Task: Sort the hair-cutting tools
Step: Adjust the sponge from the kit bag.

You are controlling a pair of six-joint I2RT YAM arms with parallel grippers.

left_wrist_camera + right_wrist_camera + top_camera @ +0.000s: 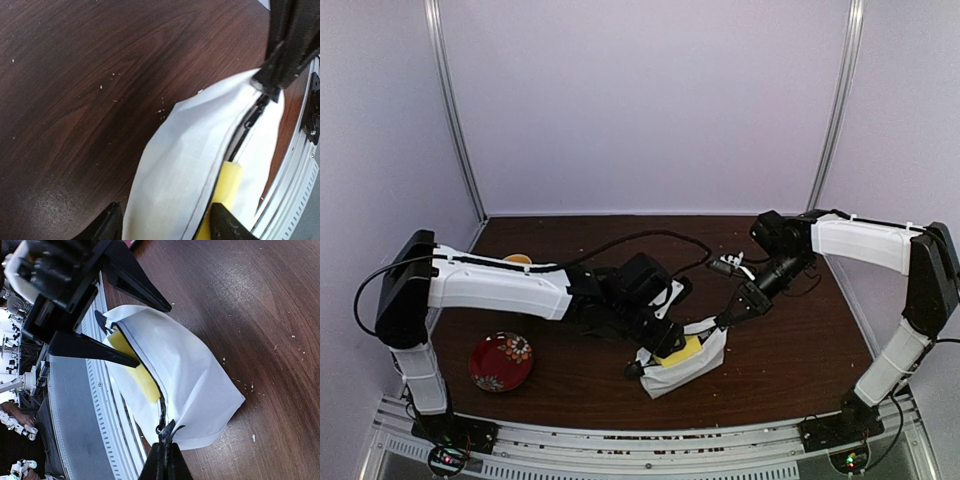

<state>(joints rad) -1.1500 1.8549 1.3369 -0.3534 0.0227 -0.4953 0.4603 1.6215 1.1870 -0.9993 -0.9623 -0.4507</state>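
two arms met at the white pouch [190,370], which lay on the dark wooden desk [790,350] toward its near edge. the right gripper [166,452] had its jaws clenched on the pouch's end, right at the black zipper [161,405]. the left gripper [154,336] had its jaws released and spread across the pouch's open mouth, one finger outside the cloth wall, the other by the yellow sponge block [135,370] inside. a red flowered plate [500,361] sat at the near left.
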